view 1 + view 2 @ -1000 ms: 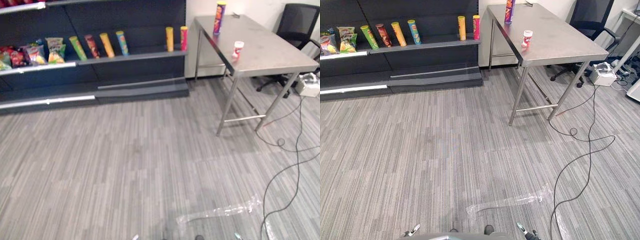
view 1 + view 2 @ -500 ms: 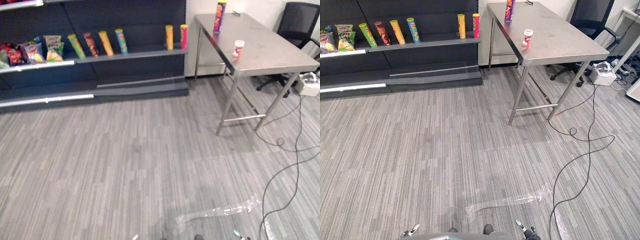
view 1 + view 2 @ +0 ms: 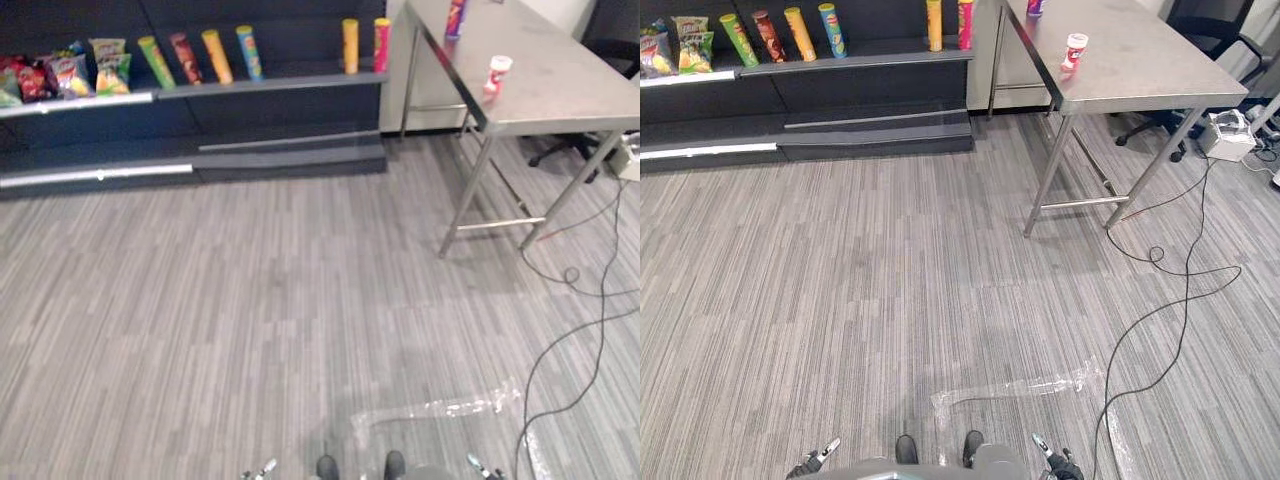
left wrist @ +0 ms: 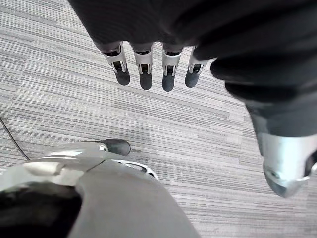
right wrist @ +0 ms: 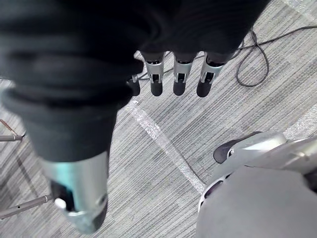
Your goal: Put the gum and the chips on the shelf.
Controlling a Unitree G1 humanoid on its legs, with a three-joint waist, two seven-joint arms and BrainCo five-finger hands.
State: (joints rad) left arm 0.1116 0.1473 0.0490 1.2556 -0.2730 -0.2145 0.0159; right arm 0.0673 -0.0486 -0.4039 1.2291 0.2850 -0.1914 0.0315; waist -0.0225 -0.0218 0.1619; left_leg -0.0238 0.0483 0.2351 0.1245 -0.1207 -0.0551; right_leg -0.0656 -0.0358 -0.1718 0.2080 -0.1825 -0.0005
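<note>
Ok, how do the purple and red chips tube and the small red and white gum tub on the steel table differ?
The purple and red chips tube is slim, its top out of view; the red and white gum tub is squat. The tube stands farther back on the steel table, the tub nearer the robot. Both stand upright.

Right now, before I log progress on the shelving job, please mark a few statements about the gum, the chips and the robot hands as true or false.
1. The small red-and-white gum tub stands on the steel table. True.
2. The left robot hand grips the gum tub. False: its fingers are straight and hold nothing, above the grey carpet.
3. The tall multicoloured chips can lies on the carpet. False: it stands on the table, farther back than the gum tub.
4. The right robot hand holds nothing. True.
</note>
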